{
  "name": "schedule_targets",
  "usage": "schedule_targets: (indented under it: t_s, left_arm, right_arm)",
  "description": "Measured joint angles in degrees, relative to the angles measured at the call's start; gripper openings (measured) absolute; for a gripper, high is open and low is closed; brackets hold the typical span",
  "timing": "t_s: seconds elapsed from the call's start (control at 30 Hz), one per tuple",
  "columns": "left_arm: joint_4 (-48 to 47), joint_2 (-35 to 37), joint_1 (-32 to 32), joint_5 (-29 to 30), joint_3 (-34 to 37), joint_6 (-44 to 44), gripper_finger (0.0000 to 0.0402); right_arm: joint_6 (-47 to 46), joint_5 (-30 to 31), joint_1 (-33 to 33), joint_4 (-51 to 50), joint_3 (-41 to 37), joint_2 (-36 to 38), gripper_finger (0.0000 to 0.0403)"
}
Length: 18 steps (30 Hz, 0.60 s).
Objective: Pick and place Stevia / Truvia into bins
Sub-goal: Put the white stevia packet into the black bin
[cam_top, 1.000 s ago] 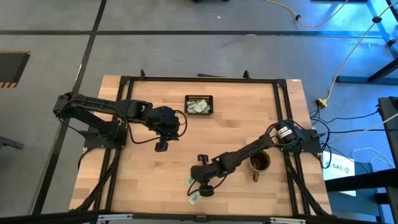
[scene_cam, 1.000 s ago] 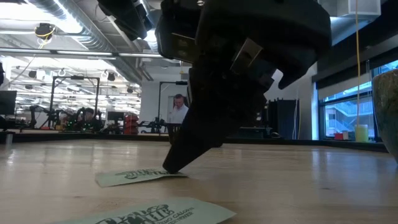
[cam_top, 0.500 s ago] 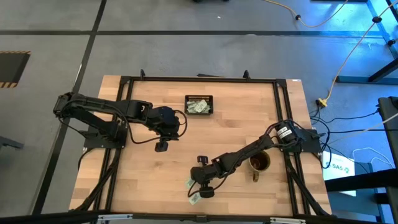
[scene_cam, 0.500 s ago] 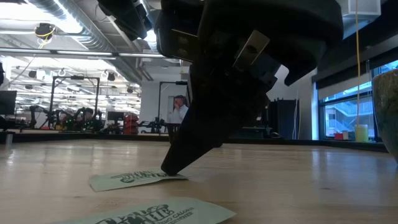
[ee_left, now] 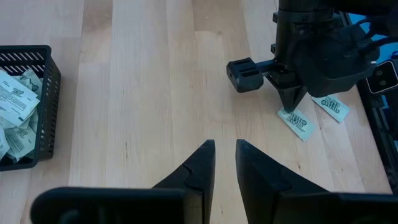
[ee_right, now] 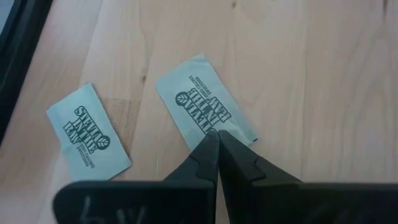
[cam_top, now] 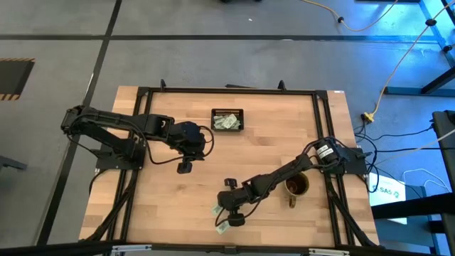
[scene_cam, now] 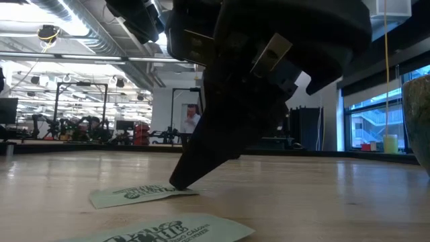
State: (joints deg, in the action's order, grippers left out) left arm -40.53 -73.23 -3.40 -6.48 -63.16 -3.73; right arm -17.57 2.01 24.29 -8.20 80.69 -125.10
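Note:
Two pale green Stevia packets lie flat on the wooden table near its front edge. My right gripper point(ee_right: 216, 134) stands on one of them point(ee_right: 199, 112), shut, tips down; the low view shows that packet point(scene_cam: 134, 195) under the tips point(scene_cam: 176, 185). The other packet point(ee_right: 87, 134) lies loose beside it. The black bin point(cam_top: 227, 112) at the far middle holds several packets point(ee_left: 15, 112). My left gripper point(ee_left: 225, 149) hovers open over bare table between the bin and the right arm, holding nothing. My right gripper presses its shut fingertips down on the packet's printed face close to one short end. The fingers slant down from the table's right and far side. The packet lies flat on the table under them.
A brownish-gold mug point(cam_top: 297, 186) stands just in front of the right arm. Black frame rails point(cam_top: 135, 142) run along the table's sides. Bare wood stretches between the packets and the bin.
My right gripper's shut tips have edged toward the table's left, and the packet under them has slid a little that way along the table, staying flat.

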Motion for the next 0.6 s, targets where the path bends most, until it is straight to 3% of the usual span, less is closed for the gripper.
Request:
schedule_targets:
  t_s: [0.17,0.47,0.6]
  left_arm:
    - [0.0,0.0,0.0,0.0,0.0,0.0,0.0059]
    - [0.0,0.0,0.0,0.0,0.0,0.0,0.0059]
    - [0.0,0.0,0.0,0.0,0.0,0.0,0.0059]
  right_arm:
    - [0.0,-0.2,0.0,0.2,0.0,0.0,0.0022]
    - [0.1,-0.4,0.0,0.5,0.0,0.1,0.0092]
    - [1.8,-0.4,0.0,-0.3,0.0,0.2,0.0101]
